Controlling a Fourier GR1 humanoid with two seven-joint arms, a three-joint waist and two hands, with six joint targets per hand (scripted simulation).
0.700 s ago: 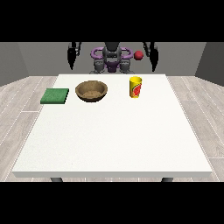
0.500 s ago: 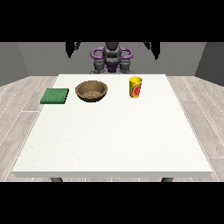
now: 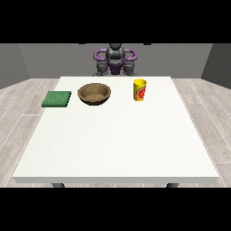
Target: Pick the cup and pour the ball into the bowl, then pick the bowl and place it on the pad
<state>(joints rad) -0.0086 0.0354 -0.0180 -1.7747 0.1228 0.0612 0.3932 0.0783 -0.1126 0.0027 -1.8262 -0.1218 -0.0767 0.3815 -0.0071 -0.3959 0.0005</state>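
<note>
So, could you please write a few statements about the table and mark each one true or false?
1. The cup stands upright on the table. True.
2. The bowl sits on the pad. False: it rests on the table beside the pad, apart from it.
3. The bowl lies between the pad and the cup. True.
4. A hand holds the cup. False: no hand shows in the view, and the cup stands alone.
5. The pad is red. False: it is green.
</note>
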